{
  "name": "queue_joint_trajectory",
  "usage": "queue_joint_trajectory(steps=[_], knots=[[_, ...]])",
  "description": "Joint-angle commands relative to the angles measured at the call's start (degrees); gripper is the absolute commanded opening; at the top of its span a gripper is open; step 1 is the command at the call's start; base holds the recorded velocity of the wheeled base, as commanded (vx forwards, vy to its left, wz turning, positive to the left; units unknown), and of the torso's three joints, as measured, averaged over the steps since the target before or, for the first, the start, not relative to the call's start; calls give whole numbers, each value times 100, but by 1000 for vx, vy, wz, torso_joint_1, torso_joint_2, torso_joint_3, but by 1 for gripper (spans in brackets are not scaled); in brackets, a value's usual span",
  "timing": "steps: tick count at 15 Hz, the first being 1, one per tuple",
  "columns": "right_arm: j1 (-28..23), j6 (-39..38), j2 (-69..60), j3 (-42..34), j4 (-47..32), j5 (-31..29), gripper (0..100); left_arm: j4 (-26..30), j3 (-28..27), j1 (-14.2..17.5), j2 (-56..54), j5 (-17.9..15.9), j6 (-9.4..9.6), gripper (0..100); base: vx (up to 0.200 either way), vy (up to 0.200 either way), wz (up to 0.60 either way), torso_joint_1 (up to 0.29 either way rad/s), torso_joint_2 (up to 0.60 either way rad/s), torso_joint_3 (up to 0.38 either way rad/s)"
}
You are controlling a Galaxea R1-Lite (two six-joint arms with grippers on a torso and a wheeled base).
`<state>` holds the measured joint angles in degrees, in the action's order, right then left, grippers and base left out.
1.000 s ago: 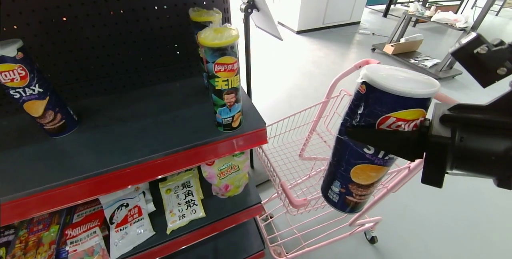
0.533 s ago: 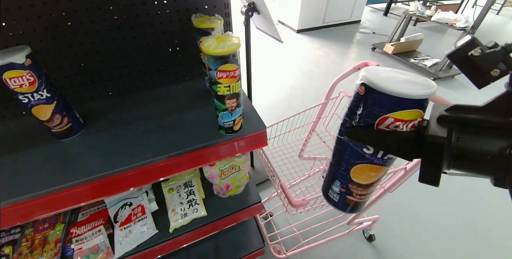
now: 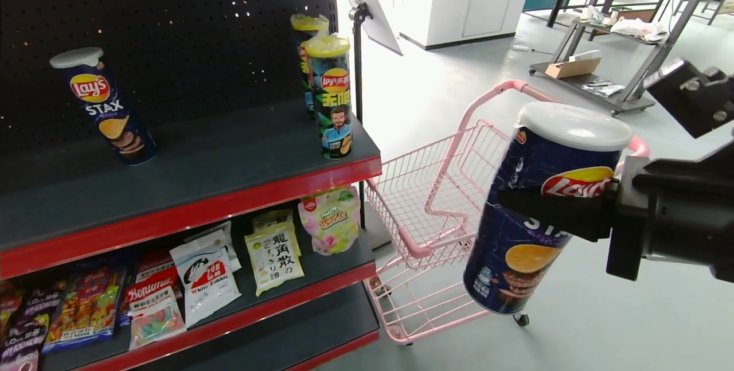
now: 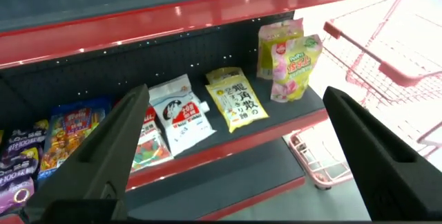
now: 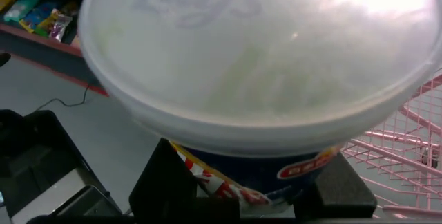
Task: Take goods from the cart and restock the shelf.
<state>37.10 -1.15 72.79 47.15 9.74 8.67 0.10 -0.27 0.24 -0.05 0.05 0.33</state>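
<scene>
Head view: right gripper (image 3: pixel 550 210) sits at the right of the frame, jaws clamped on a dark blue chip can (image 3: pixel 516 268). One black finger (image 3: pixel 539 207) crosses the can's front below the logo. Can is tilted, white lid (image 3: pixel 573 124) up and toward the right, base lower left. It hangs over the floor just in front of the pink cart (image 3: pixel 436 187), which is at center right, beside the shelf's end.

The shelf (image 3: pixel 172 187) fills the left half of the frame, a dark deck with a red front edge. A matching blue can (image 3: pixel 106 107) stands at upper left on the top deck, near the pegboard back. Two yellow-lidded cans are at upper center, at the deck's right end, one (image 3: pixel 332 96) near the front edge and the other (image 3: pixel 307 32) right behind it. Snack bags (image 3: pixel 206 276) are on the lower deck at lower left.

Left wrist view: left gripper (image 4: pixel 235 96) has its jaws spread wide with nothing between them. It faces the lower deck's bags (image 4: pixel 235 99), and the cart's rim (image 4: pixel 373 51) is off to one side.

Right wrist view: the can's lid (image 5: pixel 262 58) is close up, and the gripper's fingers (image 5: pixel 173 182) press the can's body on both sides just under the lid.
</scene>
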Motion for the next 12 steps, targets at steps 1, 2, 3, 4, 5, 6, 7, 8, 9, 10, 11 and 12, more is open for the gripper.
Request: queue_joint_trajectory(steps=[1, 2, 3, 4, 5, 6, 7, 8, 9, 10, 11, 12], knots=[[8, 0, -2, -40, 10, -14, 0, -1, 0, 2, 5, 4, 2, 100, 0, 0, 600, 7, 2, 2], [-1, 0, -2, -48, 2, -14, 0, -1, 0, 2, 5, 4, -7, 100, 0, 0, 600, 2, -2, 2], [8, 0, -2, -92, 10, -14, 0, -1, 0, 2, 5, 4, 2, 100, 0, 0, 600, 22, 12, -2], [-1, 0, -2, -101, 10, -14, 0, -1, 0, 2, 5, 4, 2, 100, 0, 0, 600, 22, 2, 2], [8, 0, -2, -119, 10, -14, 0, -1, 0, 2, 5, 4, 2, 100, 0, 0, 600, -2, 2, -12], [8, 0, -2, -119, 10, -14, 0, -1, 0, 2, 5, 4, 2, 100, 0, 0, 600, 2, 2, 7], [-1, 9, -2, -119, 10, -14, 0, -1, 0, 2, 5, 4, 2, 100, 0, 0, 600, 2, 2, 2], [-1, 79, -2, -145, 10, -23, 0, -1, 0, 2, 5, 4, 2, 100, 0, 0, 0, 0, 0, 0], [-36, 202, -10, -242, 28, -76, 0, -1, 0, 2, 5, 4, 2, 100, 0, 0, 0, 0, 0, 0], [-71, 273, -54, -330, 81, -111, 0, -1, 0, 2, 5, 4, 2, 100, 0, 0, 0, 0, 0, 0], [-62, 255, -107, -435, 230, -85, 0, -1, 0, 2, 5, 4, 2, 100, 0, 200, 0, 2, 7, 2], [-62, 255, -125, -514, 397, -76, 0, -1, 0, 2, 5, 4, 2, 100, 0, 200, 0, -7, 7, 7]])
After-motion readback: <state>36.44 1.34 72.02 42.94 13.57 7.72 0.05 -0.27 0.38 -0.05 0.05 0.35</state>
